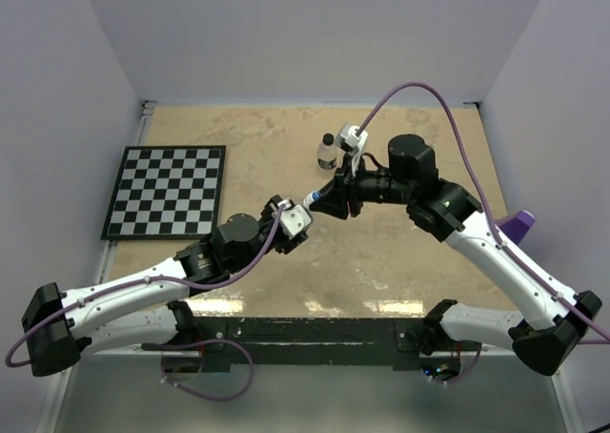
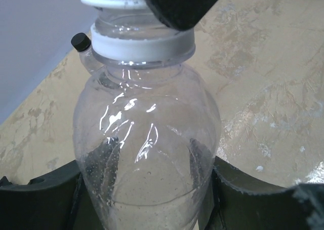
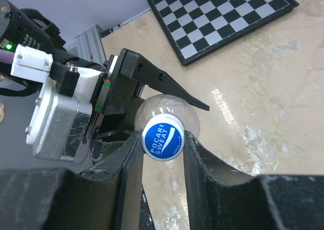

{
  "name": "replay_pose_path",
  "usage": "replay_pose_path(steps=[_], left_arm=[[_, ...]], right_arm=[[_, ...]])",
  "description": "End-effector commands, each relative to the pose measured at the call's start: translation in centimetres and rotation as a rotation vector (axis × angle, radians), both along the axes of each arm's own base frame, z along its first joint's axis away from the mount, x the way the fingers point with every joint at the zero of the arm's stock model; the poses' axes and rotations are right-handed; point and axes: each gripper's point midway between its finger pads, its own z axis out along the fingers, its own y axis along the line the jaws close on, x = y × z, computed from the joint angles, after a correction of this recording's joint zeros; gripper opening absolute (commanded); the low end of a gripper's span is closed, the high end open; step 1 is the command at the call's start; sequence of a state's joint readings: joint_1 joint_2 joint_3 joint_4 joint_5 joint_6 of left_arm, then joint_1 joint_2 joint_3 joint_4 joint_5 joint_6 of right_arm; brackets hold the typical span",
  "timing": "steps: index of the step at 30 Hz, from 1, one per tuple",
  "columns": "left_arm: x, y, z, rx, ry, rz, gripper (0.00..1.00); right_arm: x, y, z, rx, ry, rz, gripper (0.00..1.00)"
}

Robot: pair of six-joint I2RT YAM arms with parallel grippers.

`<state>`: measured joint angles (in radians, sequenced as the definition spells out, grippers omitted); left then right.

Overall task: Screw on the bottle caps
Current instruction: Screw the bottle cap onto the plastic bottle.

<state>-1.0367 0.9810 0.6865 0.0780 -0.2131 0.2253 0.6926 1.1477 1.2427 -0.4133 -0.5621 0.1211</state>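
My left gripper [image 1: 297, 214] is shut on a clear bottle [image 2: 147, 154] and holds it above the table; the bottle's white neck ring [image 2: 142, 45] shows in the left wrist view. My right gripper [image 3: 163, 139] is shut on a blue cap [image 3: 162, 137] with white lettering that sits on that bottle's mouth; the cap also shows in the top view [image 1: 310, 199]. A second clear bottle [image 1: 327, 154] with a black cap [image 2: 79, 41] stands upright farther back on the table. The third bottle and the other blue cap are out of view.
A black-and-white chessboard [image 1: 167, 191] lies at the left of the tan table [image 1: 400, 271]. A purple object [image 1: 519, 225] lies at the right edge by the right arm. Grey walls close in the table on three sides.
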Motion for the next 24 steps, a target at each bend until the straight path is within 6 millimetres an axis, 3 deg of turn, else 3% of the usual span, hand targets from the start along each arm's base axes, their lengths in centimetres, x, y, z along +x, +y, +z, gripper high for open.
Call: replay_pose_path(steps=[1,13,24], left_arm=[[-1.8,-2.4,10.4,-0.311,-0.259,-0.134,0.00],[0.3,-3.4,8.7,-0.264,-0.256,0.034,0.00],[-0.1,-4.0,7.7,-0.319,-0.240,0.053,0.00]], right_arm=[[-0.1,1.0,-2.8,-0.031,0.135,-0.024,0.00],[3.2,-0.6,-2.8,-0.049,0.165,-0.291,0.00],[2.9,-0.8,-2.2,0.025,0.180,-0.321,0.02]])
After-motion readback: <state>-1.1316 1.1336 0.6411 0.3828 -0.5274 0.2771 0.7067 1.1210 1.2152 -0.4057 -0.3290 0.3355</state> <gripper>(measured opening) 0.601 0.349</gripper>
